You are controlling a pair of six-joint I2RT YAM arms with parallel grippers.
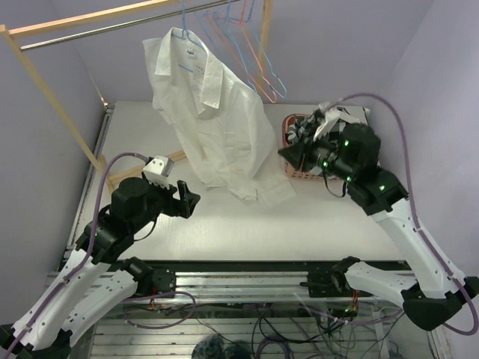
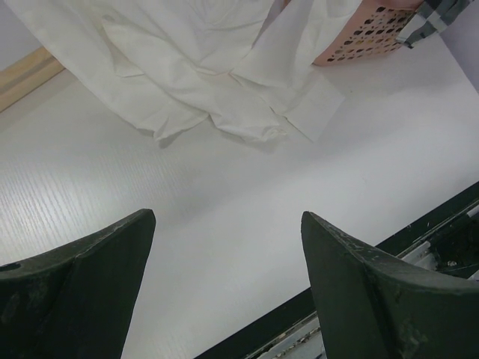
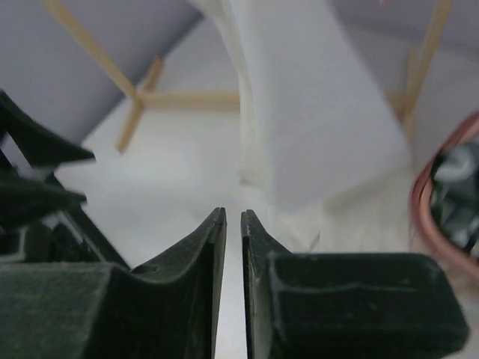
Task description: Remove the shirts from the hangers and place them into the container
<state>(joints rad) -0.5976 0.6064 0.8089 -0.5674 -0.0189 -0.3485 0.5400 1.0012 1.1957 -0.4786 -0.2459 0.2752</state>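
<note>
Lavender walls close round a white counter [image 1: 247, 224]; we take the pink basket [image 1: 299, 173] as our mark. Just left of the basket the white shirt [image 1: 217, 120] hangs rumpled on a light blue hanger [image 1: 184, 34], its hem and a cuff pooled on the counter; we judge it the one left to free. Checked flannel [image 2: 438, 16] spills over the basket's rim. Our right fingers [image 3: 223, 239], nearly together and empty, hover at the basket's left side, facing the shirt. Well left of the basket, past the hem, our left fingers [image 1: 187, 200] stand wide, holding nothing, likely ready for cloth.
</note>
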